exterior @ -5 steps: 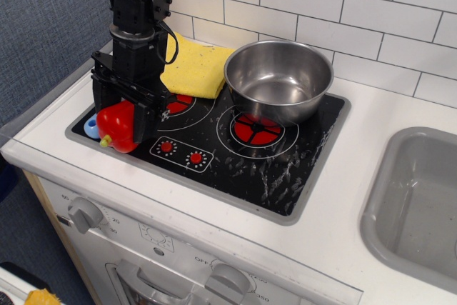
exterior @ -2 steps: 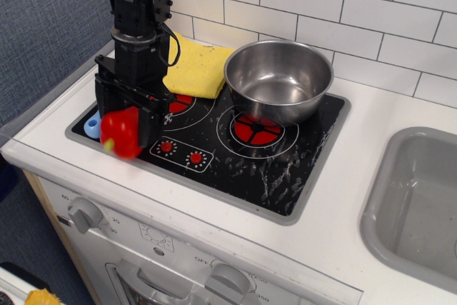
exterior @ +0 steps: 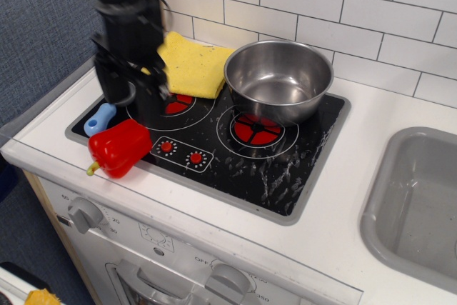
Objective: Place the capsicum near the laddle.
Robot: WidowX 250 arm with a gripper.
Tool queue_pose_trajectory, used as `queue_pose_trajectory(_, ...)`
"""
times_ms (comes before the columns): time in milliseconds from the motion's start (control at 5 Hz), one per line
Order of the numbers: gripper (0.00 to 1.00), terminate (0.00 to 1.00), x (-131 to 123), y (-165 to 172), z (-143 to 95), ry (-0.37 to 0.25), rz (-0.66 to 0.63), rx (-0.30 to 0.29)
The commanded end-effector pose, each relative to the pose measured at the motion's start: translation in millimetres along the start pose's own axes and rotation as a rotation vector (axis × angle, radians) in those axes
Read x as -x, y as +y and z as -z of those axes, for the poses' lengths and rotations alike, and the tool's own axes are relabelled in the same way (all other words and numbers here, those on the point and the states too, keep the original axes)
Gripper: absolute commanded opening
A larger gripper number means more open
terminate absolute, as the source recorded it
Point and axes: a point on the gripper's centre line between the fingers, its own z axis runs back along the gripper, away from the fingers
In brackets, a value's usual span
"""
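Note:
The red capsicum lies on its side at the front left corner of the black stovetop, its yellow-green stem pointing to the front left. The laddle lies just behind it. Its light-blue handle shows, and its grey bowl is partly hidden behind my gripper. The capsicum sits right next to the handle. My gripper is motion-blurred above and behind the capsicum. Its jaws are apart and hold nothing.
A large steel pot stands on the back right burner. A yellow cloth lies at the back left of the stove. A grey sink is at the right. The white counter edge runs along the front.
My gripper let go of the capsicum, which dropped onto the stovetop next to the laddle's handle. The gripper has risen.

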Motion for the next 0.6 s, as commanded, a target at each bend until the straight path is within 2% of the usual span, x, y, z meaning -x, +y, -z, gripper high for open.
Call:
queue_pose_trajectory(0, 1.00, 0.00, -4.3, 17.6, -11.7, -0.054, 0.035, -0.071)
queue_pose_trajectory(200, 1.00, 0.00, -4.3, 17.6, -11.7, -0.054, 0.035, -0.071)
queue_pose_trajectory(400, 1.00, 1.00, -4.3, 17.6, -11.7, -0.054, 0.035, -0.071)
